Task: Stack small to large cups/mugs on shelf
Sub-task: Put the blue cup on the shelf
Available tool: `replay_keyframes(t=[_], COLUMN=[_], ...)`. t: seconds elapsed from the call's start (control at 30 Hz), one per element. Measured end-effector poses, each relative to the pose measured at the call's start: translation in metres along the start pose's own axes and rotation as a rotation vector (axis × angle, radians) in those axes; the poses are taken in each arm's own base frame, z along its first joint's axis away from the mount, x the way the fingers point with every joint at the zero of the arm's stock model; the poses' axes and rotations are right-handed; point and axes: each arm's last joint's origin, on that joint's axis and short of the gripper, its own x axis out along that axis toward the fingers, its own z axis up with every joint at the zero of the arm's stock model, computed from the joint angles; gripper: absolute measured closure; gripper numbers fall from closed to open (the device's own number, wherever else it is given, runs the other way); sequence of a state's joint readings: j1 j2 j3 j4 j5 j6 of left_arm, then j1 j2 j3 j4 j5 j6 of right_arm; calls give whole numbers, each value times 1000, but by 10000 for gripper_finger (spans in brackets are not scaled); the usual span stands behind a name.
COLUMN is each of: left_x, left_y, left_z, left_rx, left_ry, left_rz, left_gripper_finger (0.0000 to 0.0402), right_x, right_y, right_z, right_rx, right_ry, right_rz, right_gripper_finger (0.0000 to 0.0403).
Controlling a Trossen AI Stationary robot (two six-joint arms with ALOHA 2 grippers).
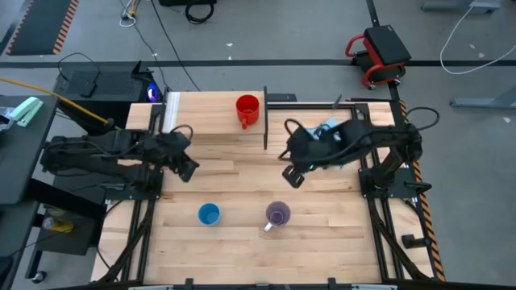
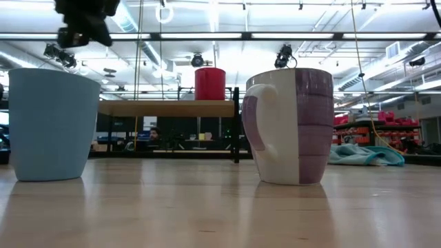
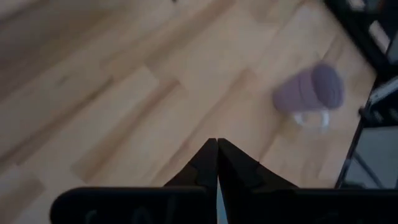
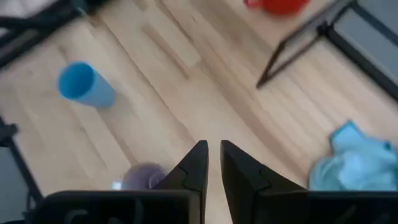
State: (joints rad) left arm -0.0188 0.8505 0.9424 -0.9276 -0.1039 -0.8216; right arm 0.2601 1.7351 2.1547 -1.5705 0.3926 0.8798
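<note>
High view: red mug (image 1: 247,109) stands on the shelf (image 1: 211,114); blue cup (image 1: 209,214) and purple mug (image 1: 278,214) stand on the worktop (image 1: 234,250). Left pincer (image 1: 188,171) is closed and empty. Right pincer (image 1: 292,176) is slightly parted, also empty.

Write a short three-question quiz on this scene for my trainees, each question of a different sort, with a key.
1. True or false: the red mug stands on the shelf.
2. Which cup lies nearer the left gripper: A, the blue cup, or B, the purple mug?
3. Fill in: the light blue cloth lies beside the ____ arm.

Key: 1 true; 2 A; 3 right.
</note>
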Motion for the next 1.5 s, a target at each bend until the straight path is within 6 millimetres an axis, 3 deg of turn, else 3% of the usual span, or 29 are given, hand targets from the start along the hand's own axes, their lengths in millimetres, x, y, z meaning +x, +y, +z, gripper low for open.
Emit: replay_keyframes(t=[0.23,0.6,1.03,1.5], left_x=[4,36,60,84], left_y=[-15,-47,-63,-67], left_z=[-25,-63,-74,-77], left_rx=[-2,21,7,33], left_ry=[142,323,354,370], left_rz=[12,101,120,181], left_gripper_finger=[387,380,374,328], right_x=[48,107,115,116], right_y=[21,24,25,27], right_z=[-41,-79,-80,-79], right_rx=[-19,-39,-36,-27], right_ry=[180,317,301,291], right_rz=[-55,-103,-82,-66], right_gripper_finger=[353,353,353,353])
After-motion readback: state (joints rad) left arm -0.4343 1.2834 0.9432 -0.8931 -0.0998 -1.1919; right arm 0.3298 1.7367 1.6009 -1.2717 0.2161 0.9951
